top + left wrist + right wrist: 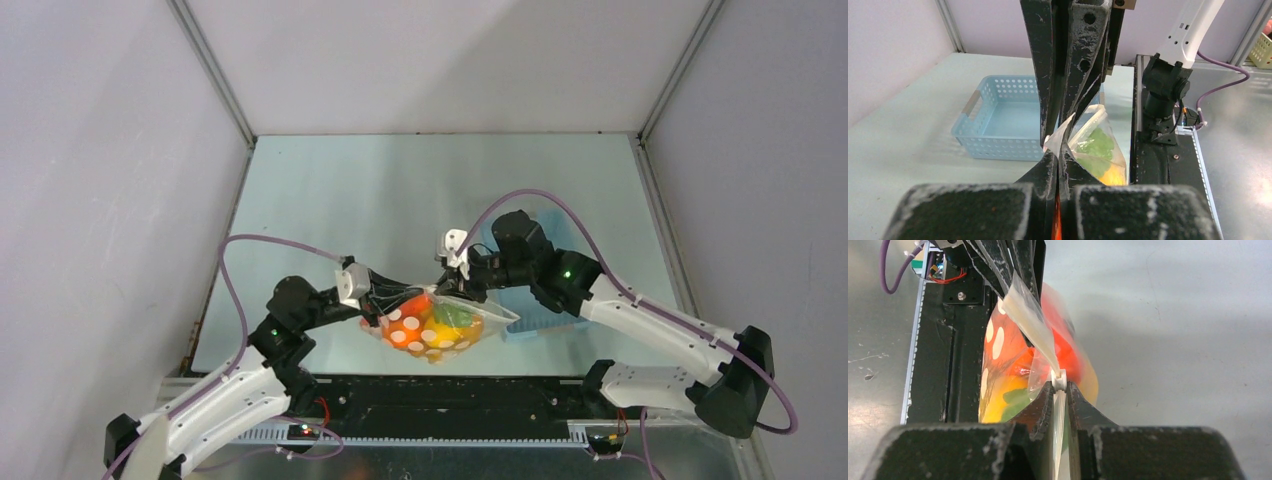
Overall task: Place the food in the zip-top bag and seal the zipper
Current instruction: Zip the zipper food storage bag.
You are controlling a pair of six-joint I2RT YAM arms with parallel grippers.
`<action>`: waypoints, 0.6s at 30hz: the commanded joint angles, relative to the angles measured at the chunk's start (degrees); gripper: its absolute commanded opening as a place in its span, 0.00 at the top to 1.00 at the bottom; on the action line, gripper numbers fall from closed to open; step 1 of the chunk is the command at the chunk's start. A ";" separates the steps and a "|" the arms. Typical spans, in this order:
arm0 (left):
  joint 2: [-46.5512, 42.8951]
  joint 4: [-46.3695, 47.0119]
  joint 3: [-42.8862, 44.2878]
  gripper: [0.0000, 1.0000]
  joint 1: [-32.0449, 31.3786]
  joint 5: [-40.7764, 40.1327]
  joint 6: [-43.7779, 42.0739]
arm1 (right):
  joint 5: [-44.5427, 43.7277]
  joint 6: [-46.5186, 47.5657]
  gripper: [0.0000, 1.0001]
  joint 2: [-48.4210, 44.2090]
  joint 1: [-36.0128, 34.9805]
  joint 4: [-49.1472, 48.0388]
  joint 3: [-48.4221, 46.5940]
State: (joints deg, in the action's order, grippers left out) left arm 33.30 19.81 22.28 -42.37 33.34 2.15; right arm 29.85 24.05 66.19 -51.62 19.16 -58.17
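The zip-top bag (pixel 432 327), clear with white dots, hangs between my two grippers just above the table's near edge. The food (pixel 445 320) is inside it: red, orange, yellow and green pieces. My left gripper (pixel 388 298) is shut on the bag's left top corner (pixel 1060 145), with green and yellow food (pixel 1098 147) behind. My right gripper (pixel 452 282) is shut on the zipper strip (pixel 1030 322), its fingertips right behind the small white slider (pixel 1059 379). In the right wrist view the bag (pixel 1003 365) bulges with red food (pixel 1064 347).
A light blue perforated basket (pixel 545 318) stands on the table under my right forearm; it also shows in the left wrist view (pixel 998 117). The black base rail (pixel 440 395) runs along the near edge. The right arm's base (pixel 1163 100) is well to the right of the bag.
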 commanded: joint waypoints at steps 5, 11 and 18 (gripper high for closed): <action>-2.43 9.63 1.36 1.00 -0.42 -0.86 0.34 | -4.93 -1.33 0.87 -2.37 0.84 2.47 2.74; -2.82 8.43 1.25 1.00 -0.38 -1.74 -0.34 | -5.31 -1.15 0.87 -4.17 0.95 2.63 2.98; -6.03 4.58 0.69 1.00 -0.41 -5.71 -2.80 | -6.40 0.47 0.88 -5.87 2.31 7.38 3.85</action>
State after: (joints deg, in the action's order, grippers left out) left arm 30.72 18.90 22.15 -42.63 30.89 1.52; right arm 27.86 23.46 61.67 -51.37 18.52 -55.81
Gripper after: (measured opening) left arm 0.003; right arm 0.137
